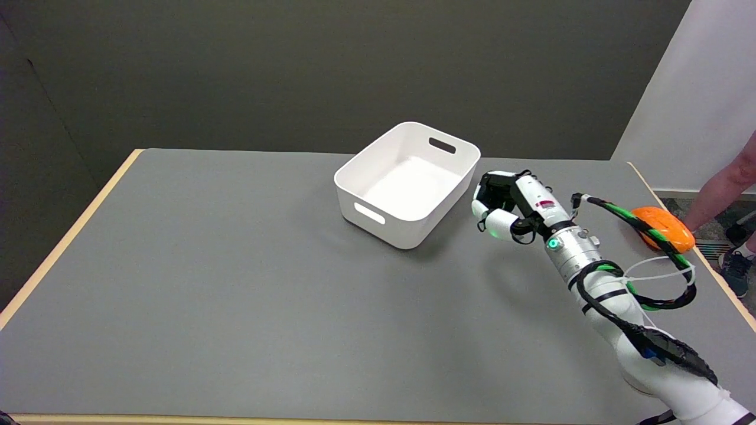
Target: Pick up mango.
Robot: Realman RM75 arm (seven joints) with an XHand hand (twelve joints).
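Note:
An orange mango (666, 226) lies on the grey table (236, 265) close to its right edge, and a black-and-green cable crosses in front of it. My right hand (507, 205) hovers well to the left of the mango, between it and the white bin. It holds nothing; its fingers are loosely bent and apart, pointing left and down. The arm reaches in from the lower right.
A white plastic bin (407, 183) with handle slots stands just left of the hand and has nothing in it. A person's legs and shoe (732, 195) stand past the table's right edge, near the mango. A cable loop (661, 283) hangs off the wrist.

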